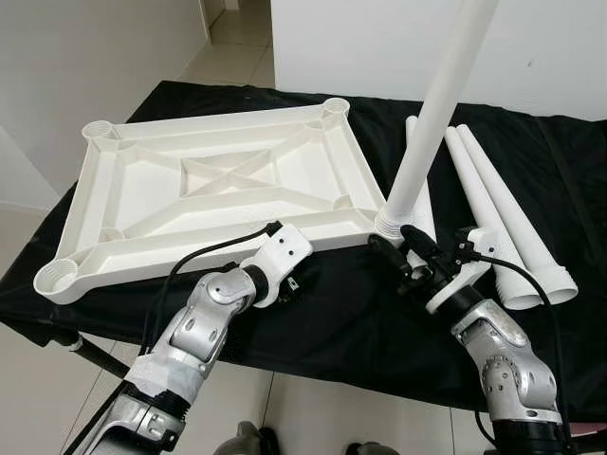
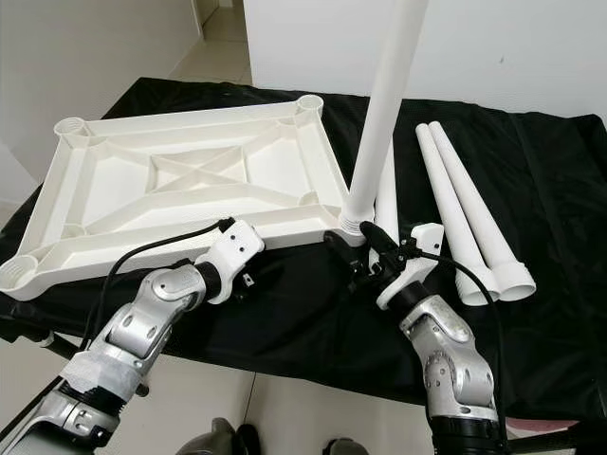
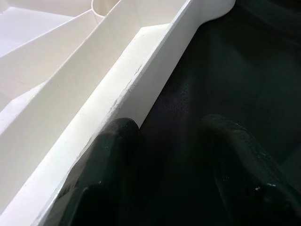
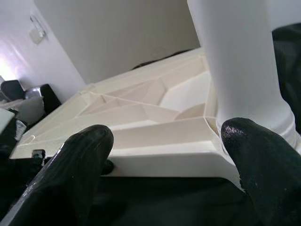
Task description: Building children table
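Note:
A white plastic tabletop (image 1: pixel 190 258) lies upside down on the black cloth, ribs and corner sockets facing up. One white leg (image 1: pixel 432 123) stands upright in its near right corner socket. Three more legs (image 1: pixel 493 204) lie side by side to the right. My right gripper (image 1: pixel 398 261) is open just in front of the standing leg's base; one fingertip (image 4: pixel 254 150) sits close beside the leg (image 4: pixel 240 61). My left gripper (image 1: pixel 292 284) is open at the tabletop's front rim, with one finger (image 3: pixel 110 150) against the rim's outer wall (image 3: pixel 141 70).
The black-covered table (image 1: pixel 341 322) ends just behind my wrists, with tiled floor (image 1: pixel 313 417) below. White walls stand behind and to the left, and a passage (image 1: pixel 237 47) opens at the back left.

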{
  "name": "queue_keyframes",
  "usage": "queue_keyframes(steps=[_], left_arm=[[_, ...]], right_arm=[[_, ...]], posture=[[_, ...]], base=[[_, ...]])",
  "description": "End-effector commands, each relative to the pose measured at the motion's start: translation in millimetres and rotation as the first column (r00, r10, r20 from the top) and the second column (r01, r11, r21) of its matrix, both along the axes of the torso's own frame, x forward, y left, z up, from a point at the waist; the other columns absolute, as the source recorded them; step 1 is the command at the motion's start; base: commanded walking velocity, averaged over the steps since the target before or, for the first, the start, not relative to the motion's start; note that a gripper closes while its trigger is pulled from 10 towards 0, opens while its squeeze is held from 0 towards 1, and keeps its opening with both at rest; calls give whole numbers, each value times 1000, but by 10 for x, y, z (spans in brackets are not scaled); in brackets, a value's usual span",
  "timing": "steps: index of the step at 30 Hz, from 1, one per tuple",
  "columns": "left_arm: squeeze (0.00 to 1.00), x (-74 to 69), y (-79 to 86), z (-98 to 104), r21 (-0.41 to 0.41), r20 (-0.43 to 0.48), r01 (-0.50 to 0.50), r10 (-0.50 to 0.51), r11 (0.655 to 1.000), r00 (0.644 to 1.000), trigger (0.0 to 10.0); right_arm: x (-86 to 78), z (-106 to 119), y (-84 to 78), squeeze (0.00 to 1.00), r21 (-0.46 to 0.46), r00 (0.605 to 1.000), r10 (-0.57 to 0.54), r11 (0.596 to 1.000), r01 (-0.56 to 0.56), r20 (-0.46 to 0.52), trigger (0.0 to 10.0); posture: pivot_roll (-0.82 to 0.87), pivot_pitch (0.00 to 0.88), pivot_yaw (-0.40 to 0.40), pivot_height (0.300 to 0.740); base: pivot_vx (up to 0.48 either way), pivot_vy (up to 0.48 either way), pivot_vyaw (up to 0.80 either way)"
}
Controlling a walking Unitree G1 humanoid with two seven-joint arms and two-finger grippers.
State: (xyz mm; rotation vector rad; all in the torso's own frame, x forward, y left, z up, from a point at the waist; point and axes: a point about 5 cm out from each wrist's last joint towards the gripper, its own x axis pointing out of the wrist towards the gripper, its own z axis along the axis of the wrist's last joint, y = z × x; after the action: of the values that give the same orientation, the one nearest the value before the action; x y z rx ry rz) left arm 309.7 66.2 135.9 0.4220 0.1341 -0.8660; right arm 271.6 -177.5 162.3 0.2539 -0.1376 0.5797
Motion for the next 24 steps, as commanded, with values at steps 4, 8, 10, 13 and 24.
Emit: queue_keyframes(steps=[4, 8, 10, 13, 24], left_arm=[[1000, 101, 133, 52, -59, 60, -202, 206, 978, 977, 10000], [1000, 87, 117, 90, -84, 56, -175, 180, 981, 982, 10000], [1000, 71, 101, 122, -88, 69, -151, 158, 985, 985, 10000], [1000, 39, 75, 169, -99, 85, -99, 107, 990, 991, 10000], [0, 36, 117, 265, -155, 112, -24, 42, 988, 993, 10000]], right_arm=[[-29, 3, 18, 0, 15, 999, 43, 999, -43, -9, 10000], [-32, -17, 19, 0, 5, 998, 53, 999, -53, -16, 10000], [-40, -25, 19, 0, -6, 998, 63, 998, -63, -18, 10000], [-45, -28, 19, 0, -14, 997, 71, 997, -72, -21, 10000], [-32, -32, 3, 0, -24, 997, 74, 997, -74, -26, 10000]], posture=[[-130, 84, 89, 740], [-130, 83, 88, 740], [-133, 81, 89, 740], [-134, 80, 88, 740], [-138, 77, 87, 740]], base=[[0, 0, 0], [0, 0, 0], [0, 0, 0], [0, 0, 0], [0, 0, 0]])
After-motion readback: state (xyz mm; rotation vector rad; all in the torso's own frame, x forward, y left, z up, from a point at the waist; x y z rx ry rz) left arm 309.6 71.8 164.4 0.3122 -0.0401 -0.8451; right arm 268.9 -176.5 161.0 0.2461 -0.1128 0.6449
